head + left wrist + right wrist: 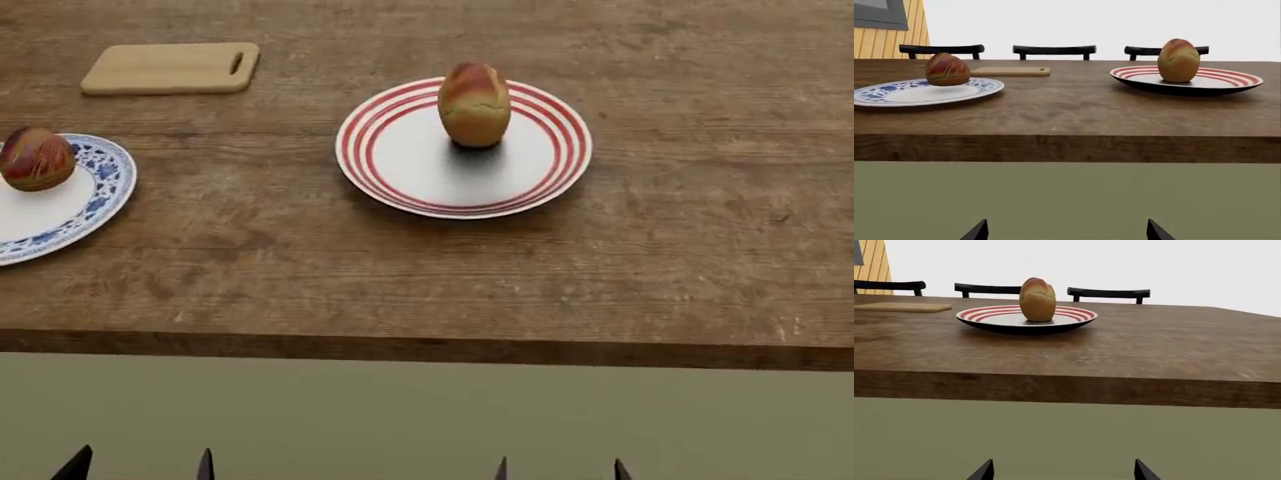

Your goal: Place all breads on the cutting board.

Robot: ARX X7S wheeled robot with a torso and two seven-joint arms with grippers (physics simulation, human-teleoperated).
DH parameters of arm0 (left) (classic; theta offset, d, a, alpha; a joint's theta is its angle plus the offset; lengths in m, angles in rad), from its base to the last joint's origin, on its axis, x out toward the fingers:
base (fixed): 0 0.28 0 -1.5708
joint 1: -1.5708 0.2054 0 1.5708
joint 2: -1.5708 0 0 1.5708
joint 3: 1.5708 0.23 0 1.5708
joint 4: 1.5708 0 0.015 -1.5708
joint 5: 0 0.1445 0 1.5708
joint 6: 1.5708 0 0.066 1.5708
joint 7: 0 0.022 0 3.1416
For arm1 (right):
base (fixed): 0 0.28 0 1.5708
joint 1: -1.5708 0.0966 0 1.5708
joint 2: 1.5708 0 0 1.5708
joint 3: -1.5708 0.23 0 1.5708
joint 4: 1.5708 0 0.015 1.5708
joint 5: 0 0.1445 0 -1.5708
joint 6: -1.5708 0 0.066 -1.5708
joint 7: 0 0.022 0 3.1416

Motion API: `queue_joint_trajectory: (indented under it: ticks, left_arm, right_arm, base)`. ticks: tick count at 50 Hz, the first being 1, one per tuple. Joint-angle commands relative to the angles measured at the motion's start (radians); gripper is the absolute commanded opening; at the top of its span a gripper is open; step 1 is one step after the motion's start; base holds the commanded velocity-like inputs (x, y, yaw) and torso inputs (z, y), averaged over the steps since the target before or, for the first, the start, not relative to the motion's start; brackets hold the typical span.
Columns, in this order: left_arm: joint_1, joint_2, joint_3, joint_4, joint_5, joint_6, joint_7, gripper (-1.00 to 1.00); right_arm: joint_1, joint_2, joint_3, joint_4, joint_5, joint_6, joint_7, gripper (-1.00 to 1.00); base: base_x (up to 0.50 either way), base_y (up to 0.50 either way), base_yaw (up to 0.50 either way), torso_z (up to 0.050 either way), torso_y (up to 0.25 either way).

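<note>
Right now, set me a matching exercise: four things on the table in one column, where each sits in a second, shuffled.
Things:
1. golden-tan bread
2. dark reddish-brown bread
3. cutting board
4. blue-patterned plate

Places:
A. bare on the wood at the far left, nothing on it
B. upright on the red-striped plate
C. at the left edge of the head view, partly cut off
D. lying on the blue-patterned plate

Pairs: 1-B, 2-D, 3-A, 4-C

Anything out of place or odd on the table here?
One oddity: the golden-tan loaf stands upright on end on the red-striped round plate instead of lying flat. Nothing looks spilled or damaged.
</note>
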Motion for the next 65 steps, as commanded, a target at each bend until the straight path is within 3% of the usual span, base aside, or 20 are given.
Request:
queue_joint_trajectory:
  ticks: [1,13,40,51,56,65]
  left_arm:
    - [0.001,-0.012,0.014,0.002,-0.008,0.006,-0.013,1.0]
    - [0.001,-0.022,0.021,-0.003,-0.026,0.021,-0.018,1.0]
    - [-0.005,-0.039,0.045,-0.005,-0.034,0.022,-0.045,1.0]
    - [-0.013,-0.047,0.049,0.002,-0.016,0.001,-0.08,1.0]
    - [-0.021,-0.053,0.035,0.079,-0.028,-0.084,-0.111,1.0]
    - [-0.069,-0.084,-0.006,0.384,-0.106,-0.437,-0.172,1.0]
  right_arm:
    - [-0.001,0.008,-0.011,-0.007,0.002,-0.001,0.01,1.0]
    - [-0.003,0.015,-0.025,-0.018,-0.002,0.004,0.021,1.0]
    - [0.003,0.028,-0.039,-0.002,0.01,-0.015,0.034,1.0]
    - [0.007,0.032,-0.038,-0.028,0.017,0.006,0.052,1.0]
    - [0.021,0.046,-0.038,-0.079,0.042,0.078,0.045,1.0]
    - [0.13,0.11,0.005,-0.327,0.111,0.369,0.061,1.0]
  base:
    - [0.0,0.0,0.0,0.05,0.0]
    - [0.0,0.0,0.0,0.05,0.0]
    - [0.0,0.34,0.0,0.0,0.0]
    - [0.0,0.02,0.0,0.0,0.0]
    - [0.0,0.0,0.0,0.0,0.0]
    - [0.0,0.0,0.0,0.0,0.0]
